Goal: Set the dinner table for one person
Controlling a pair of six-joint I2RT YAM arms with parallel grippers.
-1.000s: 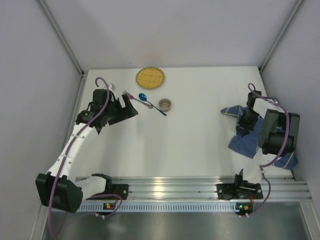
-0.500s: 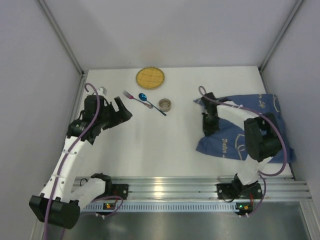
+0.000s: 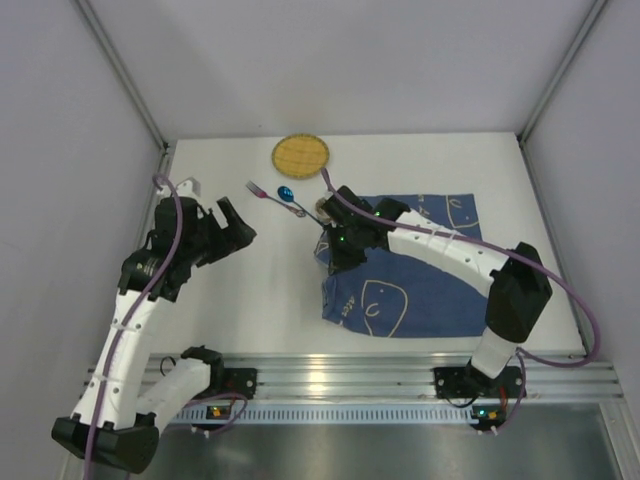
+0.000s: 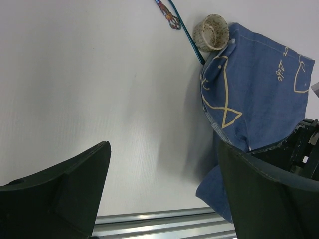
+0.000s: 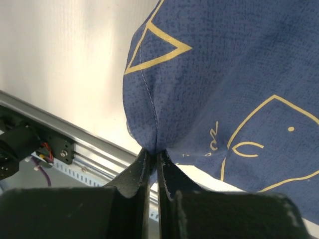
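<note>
The white dinner table [image 3: 260, 290] fills the floor of the top view. My right gripper [image 3: 337, 247] is shut on a pinch of the dark blue placemat [image 3: 410, 275], which is spread across the middle right of the table; the pinched fold shows in the right wrist view [image 5: 152, 149]. My left gripper [image 3: 233, 225] is open and empty, above the table's left side, apart from everything. In the left wrist view the placemat [image 4: 259, 89] lies at the right and its top corner touches a small bowl [image 4: 211, 32].
A yellow plate [image 3: 300, 154] sits at the back. A fork [image 3: 262, 192], a blue spoon [image 3: 292, 200] and the small bowl [image 3: 326, 206] lie just left of the placemat's back corner. Grey walls close in both sides; a metal rail [image 3: 330, 375] runs along the near edge.
My right gripper has dragged the placemat from the far right edge leftward to the middle, unfolding it flat. My left arm has drawn back toward the left and higher.
</note>
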